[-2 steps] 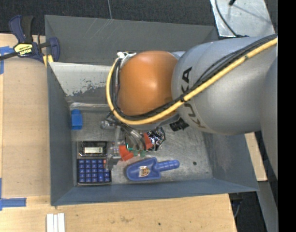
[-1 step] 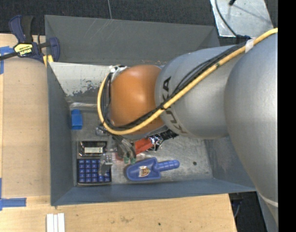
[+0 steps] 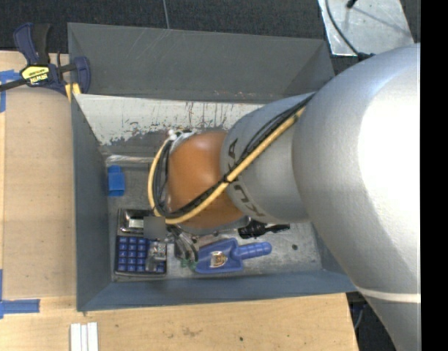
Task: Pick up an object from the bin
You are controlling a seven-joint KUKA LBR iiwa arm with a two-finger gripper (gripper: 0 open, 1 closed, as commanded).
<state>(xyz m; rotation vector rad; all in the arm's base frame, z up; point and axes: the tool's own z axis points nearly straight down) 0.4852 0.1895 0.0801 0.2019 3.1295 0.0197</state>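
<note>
Smooth silver arm overhangs gridded blue keypad.

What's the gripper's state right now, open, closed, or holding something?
Gripper: cannot be told. It is down near the bin's front wall, between a blue keypad and a blue-handled tool.

Matt grey metal bin, scuffed back wall, glossy orange wrist cover, blue plastic tool

The grey arm reaches in from the view's right, orange-covered wrist and hand pointing down.
</note>
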